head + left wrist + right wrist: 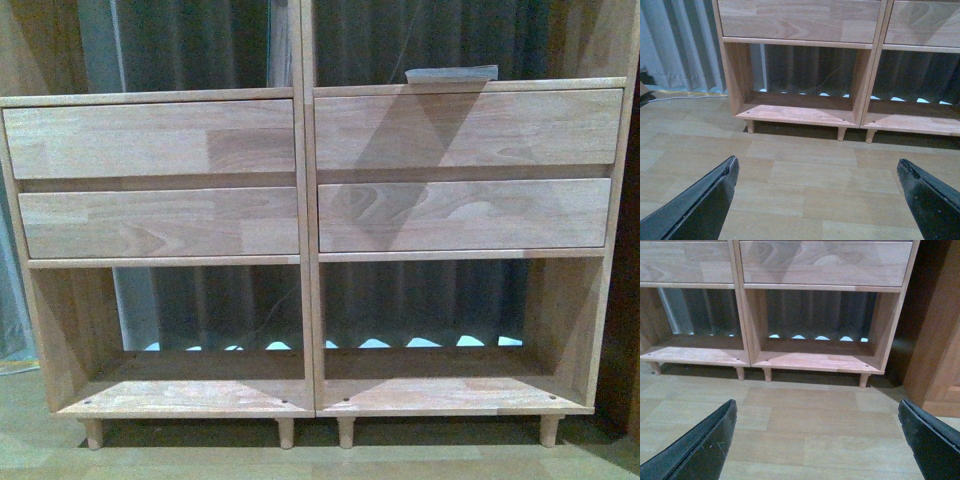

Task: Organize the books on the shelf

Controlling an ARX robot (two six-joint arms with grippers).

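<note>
Floor [800, 145] separates shelf [306, 180] from left tool [817, 172] and right tool [817, 412], both spread.

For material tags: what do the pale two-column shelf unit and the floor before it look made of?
Pale two-column shelf unit: likely natural wood, matte; joined strips and swirling grain show. Plank floor: wood-look, perhaps laminate; visible seams, faint sheen.

thin book [452, 74] flat atop pale shelf [308, 215]

On the shelf [308, 215], a thin book [452, 74] lies flat above the right-hand drawers [465, 130].
</note>
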